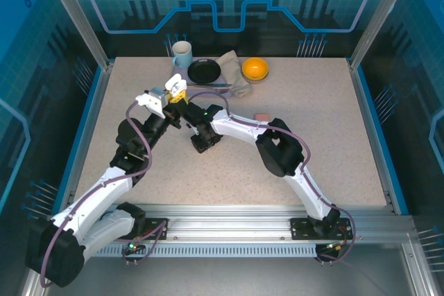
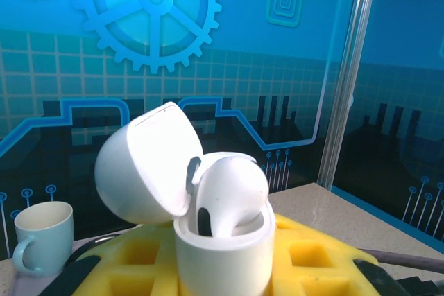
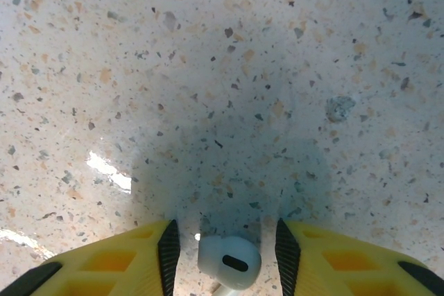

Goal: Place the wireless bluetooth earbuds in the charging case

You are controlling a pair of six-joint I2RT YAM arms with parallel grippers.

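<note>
No legible text, label, brand or number anywhere.

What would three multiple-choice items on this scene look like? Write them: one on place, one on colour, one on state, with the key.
1. Where is the loose earbud? A. in a drawer B. on the table between the fingers of the right gripper C. lifted in the air
2. What colour is the charging case in the left gripper? A. white B. black C. green
3. How is the lid of that case? A. shut B. snapped off C. open
Key: B, it lies on the speckled top with a yellow finger either side; A, its shell is plain white; C, the lid is tipped back over a seated earbud.
</note>
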